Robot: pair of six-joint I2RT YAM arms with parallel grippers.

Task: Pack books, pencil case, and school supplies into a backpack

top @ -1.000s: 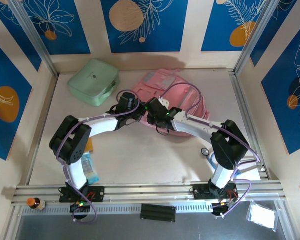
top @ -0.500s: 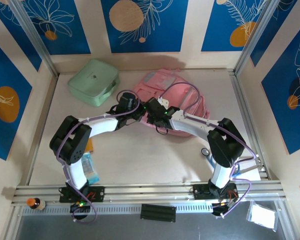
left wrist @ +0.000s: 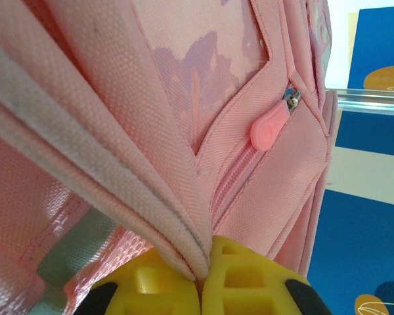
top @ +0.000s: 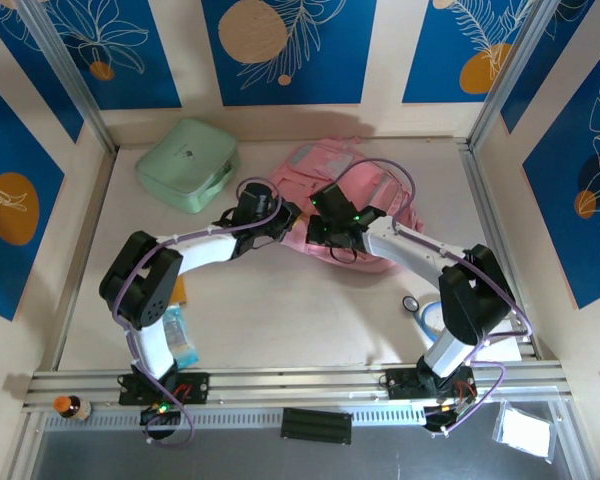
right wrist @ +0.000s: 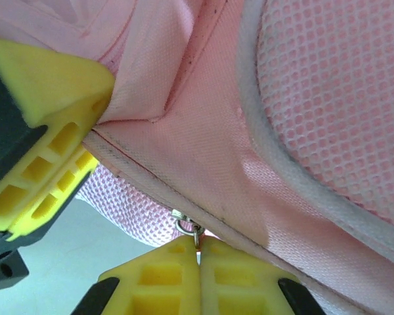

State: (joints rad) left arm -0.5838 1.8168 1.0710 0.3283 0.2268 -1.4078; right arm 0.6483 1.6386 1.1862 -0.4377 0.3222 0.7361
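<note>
The pink backpack (top: 355,185) lies at the back middle of the table. My left gripper (top: 280,224) is at its near left edge, its yellow fingers (left wrist: 151,289) shut on a piped seam of the backpack (left wrist: 184,118). A pink zipper tab (left wrist: 269,128) hangs on a front pocket just beyond. My right gripper (top: 325,238) sits right next to the left one, shut on a small metal zipper pull (right wrist: 194,231) under the backpack's edge (right wrist: 203,151). The left gripper's finger (right wrist: 49,85) is close by in the right wrist view. A brown book edge (top: 180,291) peeks out beside the left arm. The pencil case is out of view.
A mint-green square zip case (top: 187,163) lies at the back left. A pale blue packet (top: 180,340) sits near the left arm's base. A stethoscope with blue tubing lies by the right arm. Metal rails (top: 280,380) border the near edge.
My right gripper has shut on the metal zipper pull and shifted a little right and back along the backpack's edge. The left gripper has stayed shut on the seam.
</note>
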